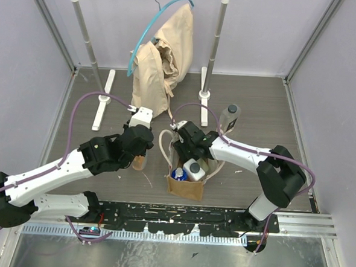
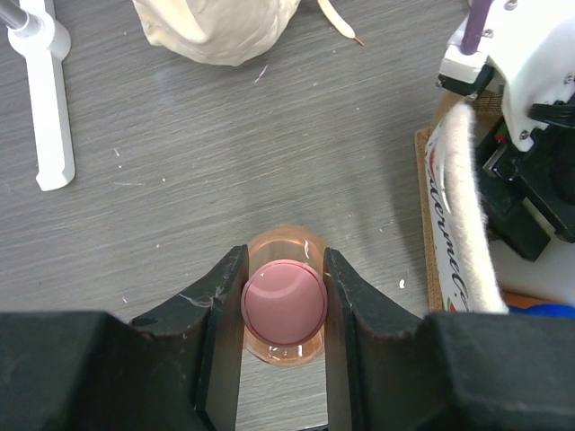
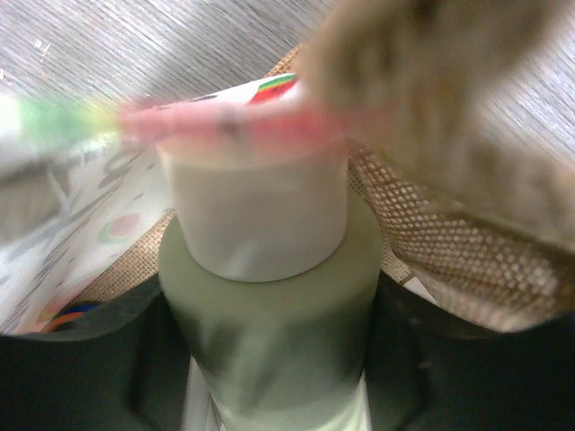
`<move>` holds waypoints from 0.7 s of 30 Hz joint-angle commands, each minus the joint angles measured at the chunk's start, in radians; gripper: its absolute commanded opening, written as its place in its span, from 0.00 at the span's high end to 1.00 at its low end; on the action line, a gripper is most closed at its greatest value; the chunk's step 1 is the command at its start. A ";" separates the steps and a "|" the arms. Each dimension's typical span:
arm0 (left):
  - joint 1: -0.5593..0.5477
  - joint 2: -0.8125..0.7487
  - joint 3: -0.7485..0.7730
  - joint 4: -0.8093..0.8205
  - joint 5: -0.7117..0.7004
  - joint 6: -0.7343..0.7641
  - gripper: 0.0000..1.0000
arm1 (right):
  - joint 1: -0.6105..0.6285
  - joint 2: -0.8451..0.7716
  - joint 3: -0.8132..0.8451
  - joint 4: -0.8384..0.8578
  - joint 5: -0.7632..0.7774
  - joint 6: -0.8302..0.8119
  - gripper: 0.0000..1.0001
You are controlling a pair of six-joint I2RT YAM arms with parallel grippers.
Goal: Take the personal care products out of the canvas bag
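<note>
The canvas bag (image 1: 185, 185) stands open in the middle of the table. My right gripper (image 1: 186, 151) reaches into its top and is shut (image 3: 274, 346) on the olive-green bottle with a cream cap (image 3: 260, 224), close against the bag's weave (image 3: 449, 242). A white bottle (image 1: 194, 169) and a blue-and-white one (image 1: 178, 173) show inside the bag. My left gripper (image 1: 139, 160) is left of the bag, shut (image 2: 284, 269) on the amber bottle with a pink cap (image 2: 284, 301), upright over the tabletop. A clear bottle with a dark cap (image 1: 229, 117) stands on the table at the back right.
A white garment rack holds a beige cloth (image 1: 165, 54) at the back, with feet (image 1: 103, 98) on the table. The bag's patterned panel (image 2: 449, 242) and rope handle (image 2: 467, 180) lie just right of my left fingers. A black strip (image 1: 179, 217) runs along the near edge.
</note>
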 commanded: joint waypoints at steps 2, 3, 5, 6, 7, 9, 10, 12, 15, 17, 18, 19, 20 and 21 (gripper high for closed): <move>0.024 -0.038 -0.019 0.125 -0.054 -0.014 0.61 | 0.005 -0.106 -0.016 0.003 0.046 0.035 0.73; 0.029 -0.039 -0.027 0.128 -0.054 -0.014 0.61 | 0.005 -0.151 -0.017 0.016 0.065 0.039 0.76; 0.042 -0.042 -0.047 0.137 -0.057 -0.016 0.61 | 0.005 -0.262 -0.018 0.043 0.089 0.045 0.81; 0.050 -0.045 -0.062 0.153 -0.059 -0.013 0.61 | 0.006 -0.315 -0.022 0.069 0.095 0.048 0.82; 0.060 -0.045 -0.081 0.171 -0.064 -0.008 0.61 | 0.006 -0.375 -0.031 0.098 0.131 0.050 0.84; 0.086 -0.050 -0.126 0.222 -0.075 0.009 0.61 | 0.006 -0.495 -0.053 0.151 0.163 0.050 0.87; 0.105 -0.052 -0.148 0.246 -0.074 0.017 0.61 | 0.005 -0.538 -0.059 0.172 0.177 0.046 0.88; 0.144 -0.051 -0.184 0.283 -0.059 0.019 0.61 | 0.006 -0.595 -0.065 0.199 0.201 0.034 0.89; 0.201 -0.045 -0.222 0.363 -0.036 0.045 0.60 | 0.005 -0.638 -0.076 0.243 0.226 0.008 0.89; 0.237 -0.029 -0.236 0.414 -0.022 0.071 0.57 | 0.005 -0.651 -0.095 0.291 0.243 -0.011 0.89; 0.256 -0.018 -0.241 0.439 -0.015 0.084 0.57 | 0.005 -0.655 -0.104 0.320 0.254 -0.017 0.89; 0.272 -0.002 -0.242 0.459 -0.007 0.094 0.57 | 0.005 -0.658 -0.114 0.351 0.264 -0.023 0.89; 0.287 0.018 -0.243 0.479 -0.003 0.104 0.57 | 0.005 -0.658 -0.123 0.386 0.277 -0.028 0.89; 0.301 0.032 -0.242 0.497 -0.001 0.111 0.57 | 0.005 -0.657 -0.134 0.425 0.291 -0.034 0.89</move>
